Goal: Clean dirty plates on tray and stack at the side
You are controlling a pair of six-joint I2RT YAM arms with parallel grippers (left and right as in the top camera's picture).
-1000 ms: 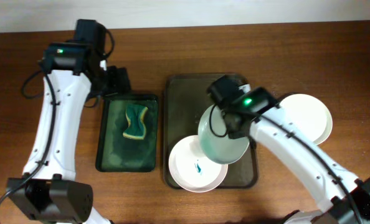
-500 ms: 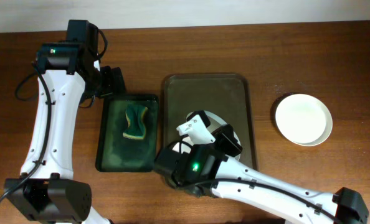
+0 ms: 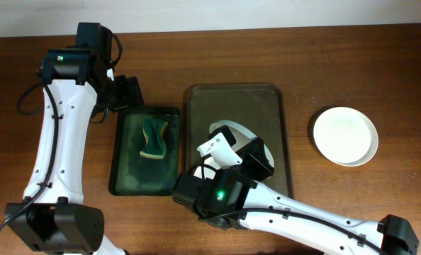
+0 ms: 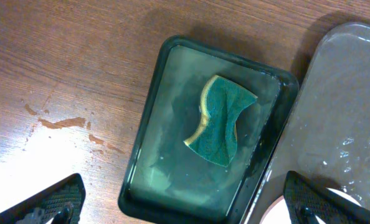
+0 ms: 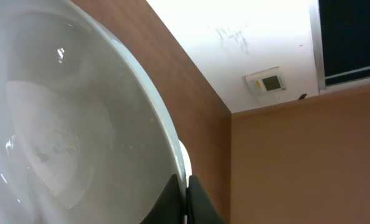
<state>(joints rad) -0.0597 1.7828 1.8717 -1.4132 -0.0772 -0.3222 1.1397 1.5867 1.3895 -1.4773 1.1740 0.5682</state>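
My right gripper (image 3: 256,164) is shut on the rim of a white plate (image 3: 240,131) and holds it tilted over the olive-brown tray (image 3: 232,106). In the right wrist view the fingers (image 5: 172,196) pinch the plate's edge (image 5: 60,124), which fills the left of the frame with a faint smear at its centre. A plain white plate (image 3: 344,135) lies on the table to the right. A third plate is mostly hidden under my right arm; its edge shows in the left wrist view (image 4: 353,198). My left gripper (image 4: 185,211) is open and empty above the green tray.
A narrow dark green tray (image 3: 144,150) left of the big tray holds a green and yellow sponge (image 4: 221,118). My right arm's body (image 3: 217,193) lies across the front of the big tray. A wet patch (image 4: 60,123) marks the wood left of the green tray.
My right arm has swung from the right side round to the table's front, with the plate in its grip now lifted and tilted. The left arm shifted slightly.
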